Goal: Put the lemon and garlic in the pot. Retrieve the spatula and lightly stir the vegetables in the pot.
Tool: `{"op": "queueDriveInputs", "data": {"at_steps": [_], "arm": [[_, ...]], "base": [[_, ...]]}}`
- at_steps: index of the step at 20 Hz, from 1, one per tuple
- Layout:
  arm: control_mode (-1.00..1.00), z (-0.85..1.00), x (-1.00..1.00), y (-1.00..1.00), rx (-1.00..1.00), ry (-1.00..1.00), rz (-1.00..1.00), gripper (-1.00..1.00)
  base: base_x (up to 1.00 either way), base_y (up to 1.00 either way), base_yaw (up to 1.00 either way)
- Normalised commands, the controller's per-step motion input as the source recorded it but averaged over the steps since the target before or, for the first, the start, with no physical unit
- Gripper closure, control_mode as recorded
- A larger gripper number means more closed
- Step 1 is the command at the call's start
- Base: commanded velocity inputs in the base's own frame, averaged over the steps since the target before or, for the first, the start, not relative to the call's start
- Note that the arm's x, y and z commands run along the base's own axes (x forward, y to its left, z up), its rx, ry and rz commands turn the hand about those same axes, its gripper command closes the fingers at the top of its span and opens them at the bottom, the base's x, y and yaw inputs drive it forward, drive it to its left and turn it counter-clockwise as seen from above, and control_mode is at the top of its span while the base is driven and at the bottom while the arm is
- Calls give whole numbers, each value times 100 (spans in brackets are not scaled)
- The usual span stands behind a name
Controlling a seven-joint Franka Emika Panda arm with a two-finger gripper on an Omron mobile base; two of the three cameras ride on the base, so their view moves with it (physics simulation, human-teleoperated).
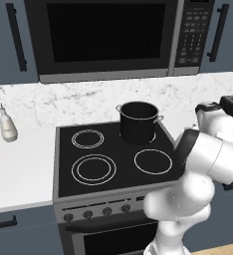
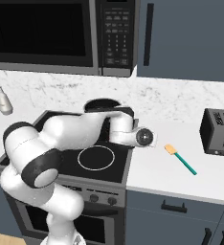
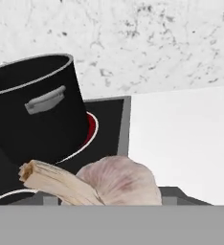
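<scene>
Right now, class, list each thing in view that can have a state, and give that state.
pot: upright on rear burner, uncovered
garlic: between the gripper's fingers, beside the pot
spatula: flat on counter, untouched
toaster: slots empty
microwave: door shut

A home kitchen: a black four-ring stove (image 1: 113, 154) with oven knobs sits under a built-in microwave (image 1: 118, 37), between white counters (image 2: 181, 174), a marble backsplash (image 1: 88, 102), blue-grey cabinets (image 2: 185, 38) and a toaster (image 2: 219, 131).
</scene>
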Motion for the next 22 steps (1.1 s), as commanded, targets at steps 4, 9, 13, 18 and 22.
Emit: {"op": "queueDriveInputs", "data": {"at_steps": [4, 9, 13, 18, 22], "arm": [[-100, 100, -38, 86, -1, 1, 0, 100], [-100, 100, -21, 54, 0, 14, 0, 100], [-100, 70, 8, 67, 0, 16, 0, 100], [-100, 0, 80, 47, 0, 5, 0, 100], [-100, -18, 78, 15, 0, 0, 0, 100]], "base": [[0, 0, 0], [0, 0, 0], [0, 0, 0], [0, 0, 0], [0, 0, 0]]}}
